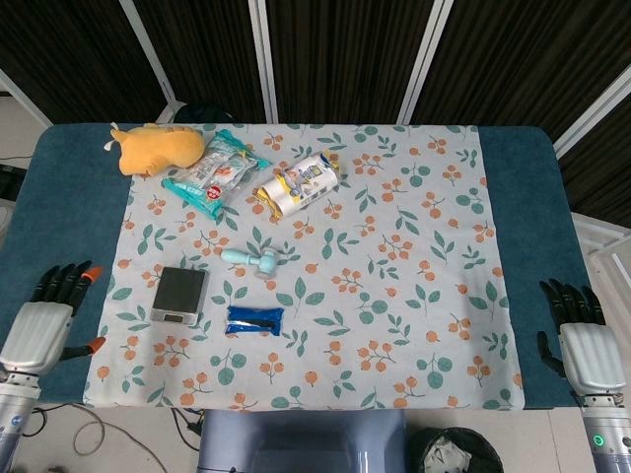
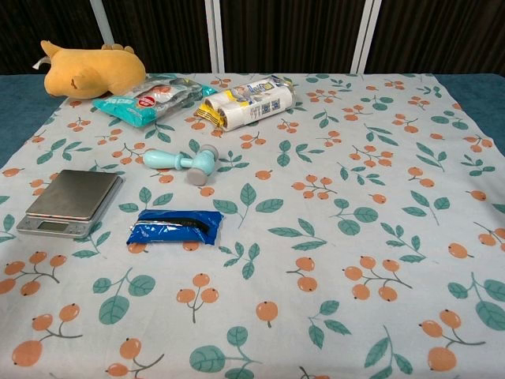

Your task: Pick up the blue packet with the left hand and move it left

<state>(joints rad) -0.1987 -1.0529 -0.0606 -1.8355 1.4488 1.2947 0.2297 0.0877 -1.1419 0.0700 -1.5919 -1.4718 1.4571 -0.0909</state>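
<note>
The blue packet (image 1: 255, 319) (image 2: 175, 227) lies flat on the floral cloth near the table's front, just right of a small scale. My left hand (image 1: 44, 324) hovers at the table's front left corner, over the blue border, fingers apart and holding nothing, well to the left of the packet. My right hand (image 1: 582, 345) hangs at the front right corner, fingers extended and empty. Neither hand shows in the chest view.
A silver scale (image 1: 179, 294) sits left of the packet, a pale blue toy hammer (image 1: 252, 260) behind it. At the back lie a yellow plush (image 1: 158, 148), a teal snack bag (image 1: 214, 172) and a white-yellow packet (image 1: 297, 183). The floral cloth (image 1: 414, 276) covers the table's middle.
</note>
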